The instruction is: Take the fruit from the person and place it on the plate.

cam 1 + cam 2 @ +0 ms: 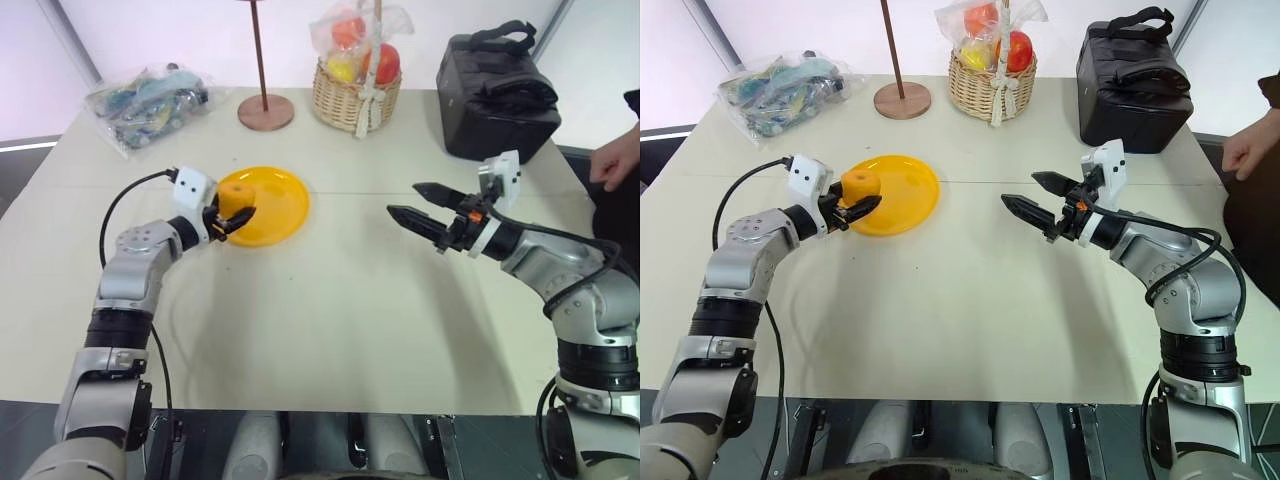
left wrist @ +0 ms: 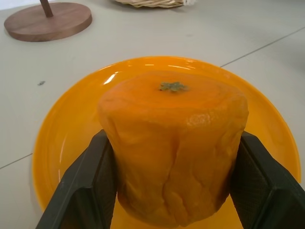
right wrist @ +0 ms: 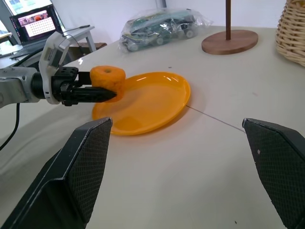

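Your left end effector point(image 1: 855, 207) is pinching the fruit point(image 1: 861, 186), one black finger point(image 2: 83, 186) pressed to each side of it, stem end up. The fruit sits over the plate's point(image 1: 908, 200) rim at about nine o'clock of the plate, low above it; you cannot tell from these views whether its underside touches the plate.

Your right end effector point(image 1: 1038, 200) hangs over bare surface point(image 1: 970, 300), well apart from the plate at its three o'clock side, with its fingers spread wide and nothing between them. It points across toward the plate and the left end effector.

At the twelve o'clock edge of the surface you have a wicker basket point(image 1: 990, 90) of plastic-wrapped fruits point(image 1: 992, 40), and just beside it, at its nine o'clock, a round wooden stand base point(image 1: 902, 100) with a thin upright rod. A clear bag of mixed items point(image 1: 780, 88) lies toward ten o'clock, and a black bag point(image 1: 1135, 85) toward two o'clock. The person's hand point(image 1: 1245, 150) rests at the three o'clock edge, apart from both arms.
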Controlling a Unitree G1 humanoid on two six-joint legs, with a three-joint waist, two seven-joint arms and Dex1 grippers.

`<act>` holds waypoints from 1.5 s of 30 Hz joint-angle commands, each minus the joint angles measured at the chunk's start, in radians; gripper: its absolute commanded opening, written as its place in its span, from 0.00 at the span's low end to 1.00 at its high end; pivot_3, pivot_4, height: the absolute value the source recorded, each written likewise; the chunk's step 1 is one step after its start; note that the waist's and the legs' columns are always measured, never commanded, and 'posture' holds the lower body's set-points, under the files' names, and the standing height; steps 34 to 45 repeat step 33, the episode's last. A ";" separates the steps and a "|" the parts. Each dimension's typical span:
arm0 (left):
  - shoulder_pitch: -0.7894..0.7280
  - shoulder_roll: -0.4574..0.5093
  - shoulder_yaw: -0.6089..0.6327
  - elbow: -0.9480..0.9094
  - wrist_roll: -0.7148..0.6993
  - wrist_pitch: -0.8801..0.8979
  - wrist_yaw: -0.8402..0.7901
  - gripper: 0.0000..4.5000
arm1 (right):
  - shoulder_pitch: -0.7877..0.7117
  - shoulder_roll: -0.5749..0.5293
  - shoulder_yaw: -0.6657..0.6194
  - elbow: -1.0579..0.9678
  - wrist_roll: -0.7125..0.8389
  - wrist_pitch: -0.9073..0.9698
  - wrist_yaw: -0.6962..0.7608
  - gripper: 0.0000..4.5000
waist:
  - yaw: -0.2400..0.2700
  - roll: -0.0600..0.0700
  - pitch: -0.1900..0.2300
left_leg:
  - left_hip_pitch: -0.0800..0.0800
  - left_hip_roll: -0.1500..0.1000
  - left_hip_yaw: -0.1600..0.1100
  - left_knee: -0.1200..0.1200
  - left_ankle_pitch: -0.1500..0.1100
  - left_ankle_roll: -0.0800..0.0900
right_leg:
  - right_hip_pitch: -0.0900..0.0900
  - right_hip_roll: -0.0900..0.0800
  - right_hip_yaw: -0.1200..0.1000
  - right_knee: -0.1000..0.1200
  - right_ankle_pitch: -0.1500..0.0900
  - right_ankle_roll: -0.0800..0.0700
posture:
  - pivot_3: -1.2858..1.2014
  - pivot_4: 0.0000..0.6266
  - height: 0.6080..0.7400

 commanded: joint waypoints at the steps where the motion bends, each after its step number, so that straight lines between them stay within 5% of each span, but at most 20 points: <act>1: -0.031 0.000 0.026 0.001 -0.003 -0.034 -0.005 0.99 | -0.004 0.001 -0.017 -0.046 0.007 -0.017 -0.006 1.00 | 0.000 0.000 0.000 | 0.000 0.000 0.000 0.000 0.000 0.000 | 0.000 0.000 0.000 0.000 0.000 0.000 | 0.52 0.24 1.00; 10: -0.042 0.015 0.058 -0.035 -0.021 -0.037 -0.008 0.99 | -0.010 0.007 -0.009 -0.038 0.005 -0.019 -0.013 1.00 | -0.001 0.000 0.000 | 0.000 0.000 0.000 0.000 0.000 0.000 | 0.000 0.000 0.000 0.000 0.000 0.000 | 0.52 0.24 1.00; 15: -0.056 0.099 0.192 -0.132 -0.116 0.050 0.000 0.99 | -0.023 0.001 -0.011 -0.020 0.000 -0.023 -0.007 1.00 | -0.005 -0.001 0.000 | 0.000 0.000 0.000 0.000 0.000 0.000 | -0.001 0.000 0.000 0.000 0.000 0.000 | 0.52 0.24 1.00; 23: 0.240 0.226 0.387 -0.404 -0.248 0.250 -0.005 0.99 | -0.064 -0.001 -0.021 0.107 -0.093 -0.130 -0.024 1.00 | -0.006 0.000 0.000 | 0.001 0.001 0.000 -0.001 0.000 0.000 | 0.000 -0.001 0.001 0.000 0.000 0.000 | 0.52 0.24 1.00; 30: 0.444 0.238 0.529 -0.545 -0.293 0.308 0.046 0.99 | -0.102 0.031 0.020 0.193 -0.150 -0.193 -0.005 1.00 | -0.001 -0.001 0.001 | 0.001 0.001 0.000 0.000 0.000 0.000 | 0.000 -0.001 0.000 0.000 0.000 0.000 | 0.52 0.24 1.00; 45: 0.486 0.233 0.565 -0.581 -0.309 0.315 0.065 0.99 | -0.101 0.047 0.042 0.213 -0.165 -0.200 0.010 1.00 | -0.002 -0.001 0.001 | 0.001 0.001 0.000 -0.001 0.000 0.000 | 0.000 -0.001 0.000 0.000 0.000 0.000 | 0.52 0.24 1.00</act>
